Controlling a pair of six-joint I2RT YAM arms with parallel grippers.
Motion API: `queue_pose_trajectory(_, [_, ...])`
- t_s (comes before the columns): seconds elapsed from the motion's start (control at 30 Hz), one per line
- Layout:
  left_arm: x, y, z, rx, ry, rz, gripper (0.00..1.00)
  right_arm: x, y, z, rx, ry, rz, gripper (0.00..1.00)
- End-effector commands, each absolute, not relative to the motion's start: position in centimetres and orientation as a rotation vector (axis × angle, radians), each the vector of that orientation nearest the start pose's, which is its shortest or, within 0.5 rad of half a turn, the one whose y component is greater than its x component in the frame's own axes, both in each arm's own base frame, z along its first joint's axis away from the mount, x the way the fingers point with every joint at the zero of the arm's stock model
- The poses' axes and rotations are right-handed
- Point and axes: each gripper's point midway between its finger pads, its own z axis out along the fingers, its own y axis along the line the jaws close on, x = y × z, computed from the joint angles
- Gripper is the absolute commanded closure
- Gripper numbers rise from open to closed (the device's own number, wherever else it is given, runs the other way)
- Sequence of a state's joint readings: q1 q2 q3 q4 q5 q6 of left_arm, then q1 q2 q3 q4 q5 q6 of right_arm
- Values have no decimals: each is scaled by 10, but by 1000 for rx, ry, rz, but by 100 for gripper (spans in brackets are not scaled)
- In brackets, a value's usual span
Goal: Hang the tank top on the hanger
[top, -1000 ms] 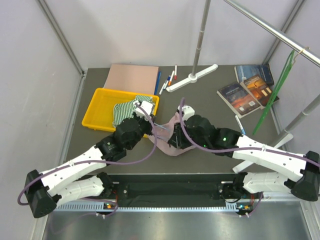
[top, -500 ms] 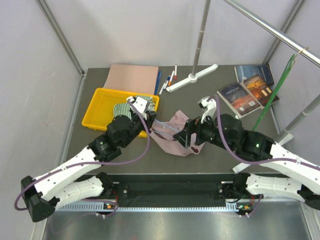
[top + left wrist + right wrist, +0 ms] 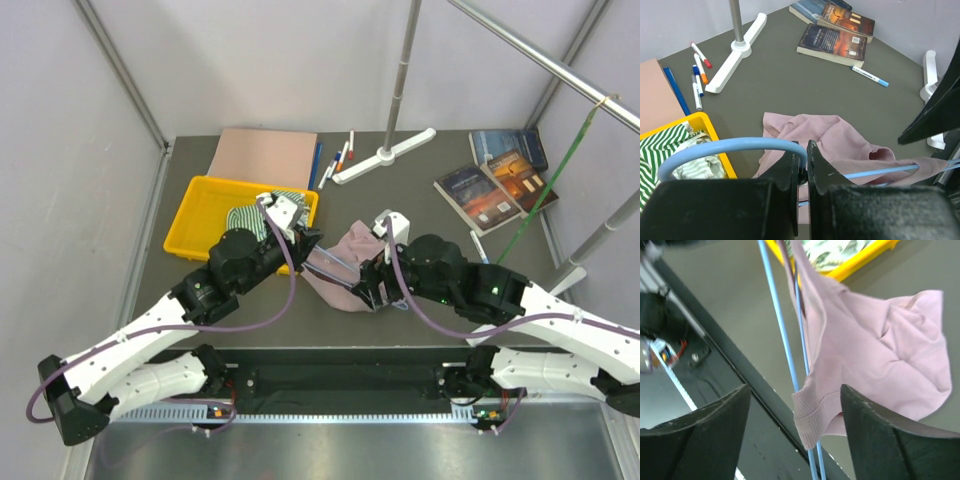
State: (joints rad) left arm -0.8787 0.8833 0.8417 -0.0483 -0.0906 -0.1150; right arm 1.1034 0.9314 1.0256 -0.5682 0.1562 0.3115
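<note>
My left gripper point(image 3: 311, 240) is shut on the neck of the light-blue wire hanger point(image 3: 334, 262), whose hook point(image 3: 725, 148) curves out left of the fingers point(image 3: 790, 165). The pink tank top point(image 3: 347, 262) lies bunched mid-table, part lifted onto the hanger. The hanger's wire point(image 3: 875, 172) runs into the fabric point(image 3: 835, 137). My right gripper point(image 3: 373, 284) is open at the hanger's far end. In the right wrist view a ribbed edge of the tank top point(image 3: 812, 412) drapes over the two blue wires point(image 3: 782, 335) between the spread fingers point(image 3: 715, 430).
A yellow tray point(image 3: 192, 215) with a green-and-white striped cloth point(image 3: 246, 221) sits beside the left gripper. Behind are a pink board point(image 3: 265, 157), markers point(image 3: 340, 158), a stand base point(image 3: 385, 155) and books point(image 3: 497, 175). A green hanger point(image 3: 548, 185) hangs from the right rail.
The left gripper has carried the hanger a little right and up. The right gripper drew back, then came in at the hanger's far end, and the tank top is bunched tighter.
</note>
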Motion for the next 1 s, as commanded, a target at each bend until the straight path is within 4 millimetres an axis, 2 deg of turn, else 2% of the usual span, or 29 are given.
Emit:
queue_pose_trajectory(0.0, [221, -261, 342, 562, 1520, -746, 100, 137, 277, 250, -875, 1951, 762, 32])
queue_pose_trajectory(0.13, [221, -263, 343, 589, 1526, -735, 100, 134, 278, 240, -927, 1960, 755, 53])
queue_pose_trajectory(0.17, [221, -264, 344, 595, 1527, -736, 100, 133, 279, 237, -937, 1961, 756, 70])
queue_pose_trajectory(0.27, [221, -267, 344, 609, 1529, -739, 100, 131, 283, 237, -936, 1942, 781, 100])
queue_pose_trajectory(0.37, [224, -269, 341, 610, 1540, -732, 100, 136, 283, 239, -880, 1944, 772, 100])
queue_pose_trajectory(0.4, [226, -268, 341, 601, 1547, -723, 97, 139, 282, 239, -856, 1953, 761, 100])
queue_pose_trajectory(0.43, [228, -270, 338, 608, 1560, -714, 88, 145, 279, 241, -798, 1964, 736, 100])
queue_pose_trajectory(0.47, [229, -271, 337, 611, 1565, -711, 76, 148, 278, 243, -763, 1970, 727, 100])
queue_pose_trajectory(0.5, [229, -272, 339, 615, 1563, -716, 48, 151, 276, 244, -729, 1979, 715, 100])
queue_pose_trajectory(0.57, [230, -275, 339, 615, 1571, -723, 21, 159, 269, 248, -629, 1993, 686, 100])
queue_pose_trajectory(0.6, [229, -275, 340, 611, 1574, -731, 4, 162, 266, 249, -595, 1998, 676, 100])
queue_pose_trajectory(0.63, [229, -276, 343, 608, 1567, -738, 1, 165, 262, 251, -542, 2004, 660, 100])
queue_pose_trajectory(0.73, [230, -277, 347, 611, 1557, -735, 1, 173, 251, 259, -438, 1997, 631, 100])
queue_pose_trajectory(0.87, [237, -270, 337, 604, 1611, -664, 1, 181, 233, 275, -324, 1979, 574, 100])
queue_pose_trajectory(0.9, [241, -268, 333, 592, 1636, -641, 1, 182, 227, 274, -312, 1994, 542, 100])
queue_pose_trajectory(0.97, [251, -258, 331, 532, 1682, -574, 1, 190, 219, 287, -246, 1982, 494, 100])
